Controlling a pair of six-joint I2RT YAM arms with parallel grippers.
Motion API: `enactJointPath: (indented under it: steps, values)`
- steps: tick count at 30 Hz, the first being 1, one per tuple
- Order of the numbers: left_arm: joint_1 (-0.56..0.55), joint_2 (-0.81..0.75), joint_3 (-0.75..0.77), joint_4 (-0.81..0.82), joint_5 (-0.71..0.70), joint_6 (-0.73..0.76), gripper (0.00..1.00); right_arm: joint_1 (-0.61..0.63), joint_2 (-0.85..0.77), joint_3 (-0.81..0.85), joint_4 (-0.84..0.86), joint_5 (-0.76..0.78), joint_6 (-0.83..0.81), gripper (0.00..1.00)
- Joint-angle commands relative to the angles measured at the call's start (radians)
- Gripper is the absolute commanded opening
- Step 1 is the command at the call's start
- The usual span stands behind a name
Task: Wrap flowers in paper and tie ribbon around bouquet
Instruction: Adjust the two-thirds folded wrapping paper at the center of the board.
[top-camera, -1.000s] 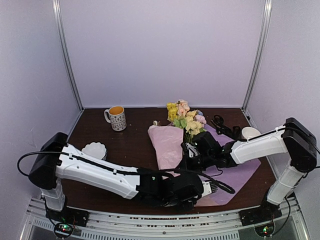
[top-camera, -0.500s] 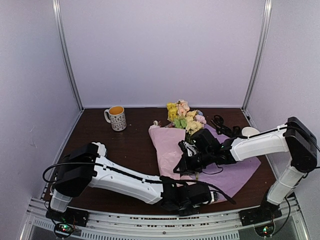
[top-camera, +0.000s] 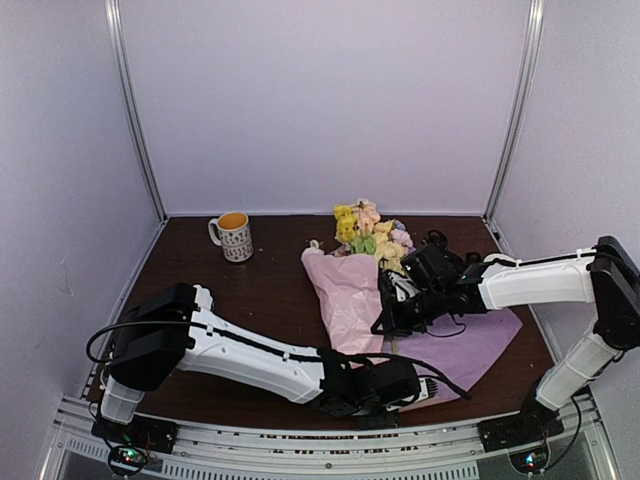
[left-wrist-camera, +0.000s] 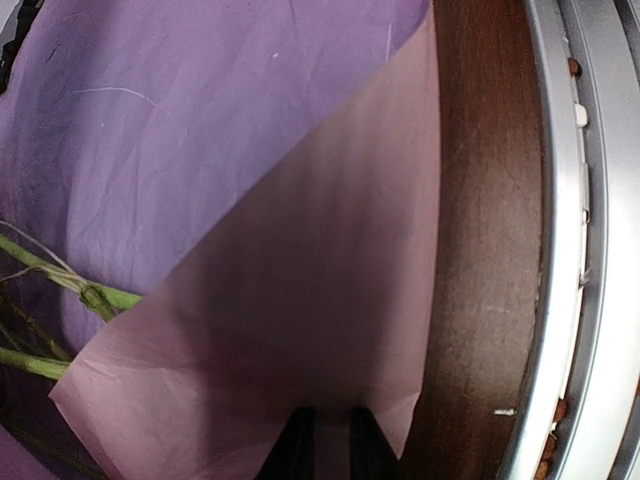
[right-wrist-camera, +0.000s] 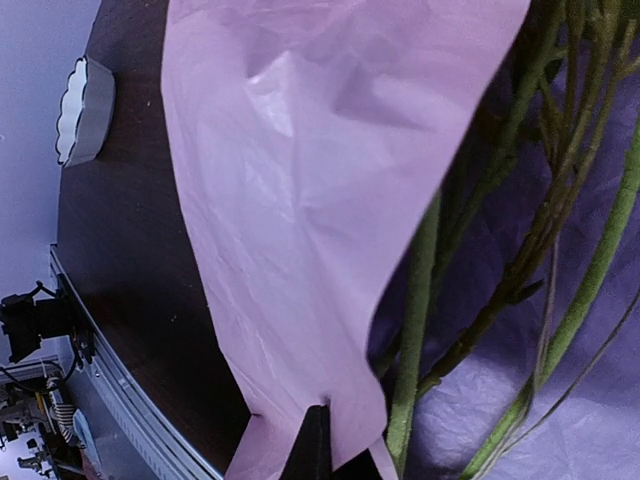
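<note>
The flowers lie at the back middle, blooms toward the far wall, with their green stems running down onto the paper. The paper's left half is folded up into a pink flap over the stems. My right gripper is shut on that flap's edge, next to the stems. My left gripper is low at the near edge, with its fingers part open at the paper's near corner. A black shape behind the right arm looks like a pair of scissors.
A mug stands at the back left. A white scalloped dish sits left of the paper, hidden by my left arm from above. The metal rail at the table's near edge runs close beside my left gripper.
My left arm swung its elbow inward and lowered the gripper at the near edge. The right gripper drew the flap a little right and back.
</note>
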Motion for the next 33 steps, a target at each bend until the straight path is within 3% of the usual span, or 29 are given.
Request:
enactJointPath:
  steps: [1, 12, 20, 25, 33]
  values:
    - [0.009, 0.002, -0.035, -0.011, 0.032, 0.007, 0.17, -0.046, 0.003, -0.031, -0.054, 0.034, -0.068, 0.00]
    - [0.008, -0.026, -0.051, -0.006, 0.048, 0.020, 0.20, -0.088, 0.070, -0.052, -0.050, 0.023, -0.145, 0.00]
    - [0.009, -0.245, -0.149, 0.117, 0.107, 0.057, 0.34, -0.092, 0.117, -0.081, 0.011, 0.008, -0.150, 0.00]
    - [0.042, -0.327, -0.239, 0.168, 0.163, 0.044, 0.34, -0.092, 0.115, -0.073, 0.018, 0.000, -0.149, 0.00]
    - [0.106, -0.227, -0.183, 0.086, 0.156, -0.004, 0.31, -0.092, 0.088, -0.069, 0.017, -0.002, -0.137, 0.00]
